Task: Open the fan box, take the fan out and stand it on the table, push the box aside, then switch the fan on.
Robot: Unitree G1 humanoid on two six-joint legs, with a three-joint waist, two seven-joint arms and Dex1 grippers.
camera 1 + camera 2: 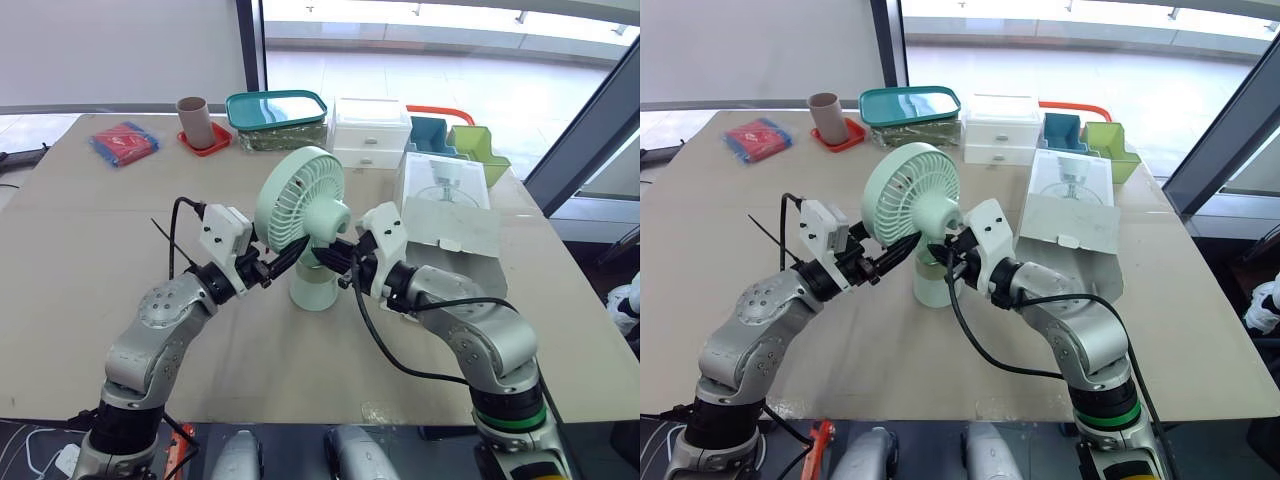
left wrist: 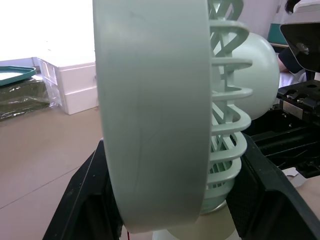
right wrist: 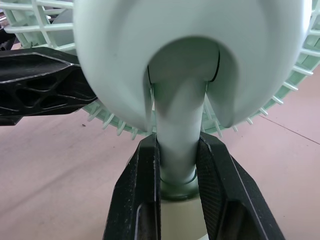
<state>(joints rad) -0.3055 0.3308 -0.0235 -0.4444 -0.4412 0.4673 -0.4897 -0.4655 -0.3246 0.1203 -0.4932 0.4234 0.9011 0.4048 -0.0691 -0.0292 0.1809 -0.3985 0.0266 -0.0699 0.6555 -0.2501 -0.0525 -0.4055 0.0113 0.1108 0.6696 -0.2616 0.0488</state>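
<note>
The pale green fan (image 1: 298, 198) stands upright on its round base (image 1: 313, 290) in the middle of the table. My left gripper (image 1: 288, 256) reaches in from the left, and its two black fingers (image 2: 82, 200) clasp the lower rim of the fan head (image 2: 155, 115) front and back. From the right, my right gripper (image 3: 177, 165) is shut on the fan's neck (image 3: 176, 125) just under the motor housing. The open white fan box (image 1: 450, 215) lies to the right of the fan, its flap folded toward me.
Along the far edge stand a white drawer unit (image 1: 370, 130), a teal-lidded container (image 1: 277, 108), a brown cup on a red coaster (image 1: 195, 120), a red packet (image 1: 124, 142), and teal (image 1: 432, 135) and green (image 1: 478, 150) bins. Bare table (image 1: 80, 260) stretches to the left.
</note>
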